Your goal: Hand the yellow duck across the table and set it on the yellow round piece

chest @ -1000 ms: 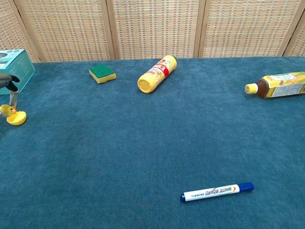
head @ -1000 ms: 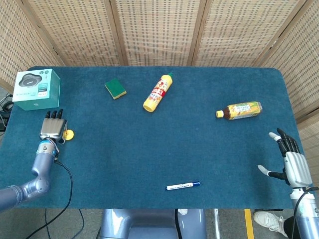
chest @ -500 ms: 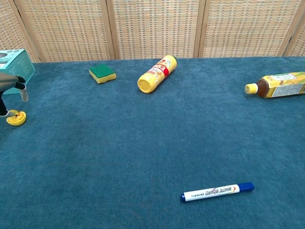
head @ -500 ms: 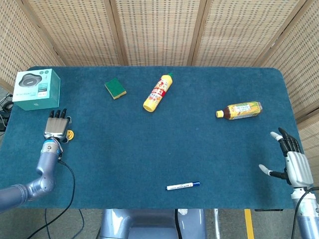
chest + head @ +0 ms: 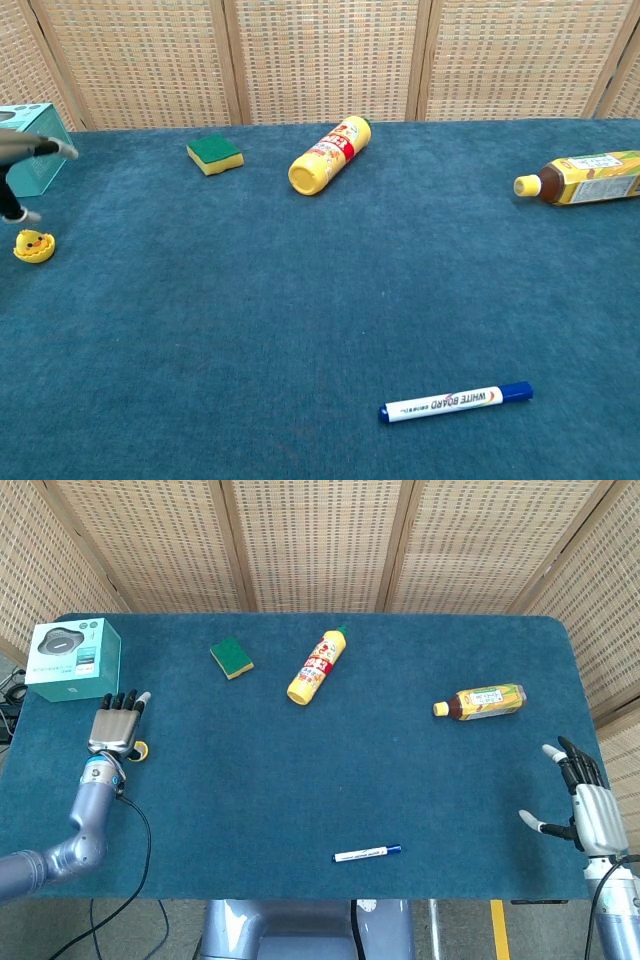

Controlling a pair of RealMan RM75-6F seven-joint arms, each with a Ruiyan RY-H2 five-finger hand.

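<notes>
- My left hand hovers near the bench's left edge, fingers extended and spread, holding nothing; in the chest view only its fingertips enter at the left border.
- The yellow duck sits upright on the yellow round piece, near the left edge of the blue bench; in the head view the pair shows as a small yellow spot just beside my left hand, partly hidden by it. My fingers are apart from the duck.
- My right hand is at the right edge of the bench, toward the near corner, fingers extended and parted, empty.
- A teal box stands at the far left corner, beyond my left hand.
- A green-and-yellow sponge lies toward the far edge, left of centre.
- A yellow squeeze bottle with a red label lies on its side near the far edge, about mid-width.
- A tea bottle with a yellow cap lies on its side toward the right edge.
- A whiteboard marker with a blue cap lies near the near edge, slightly right of centre.
</notes>
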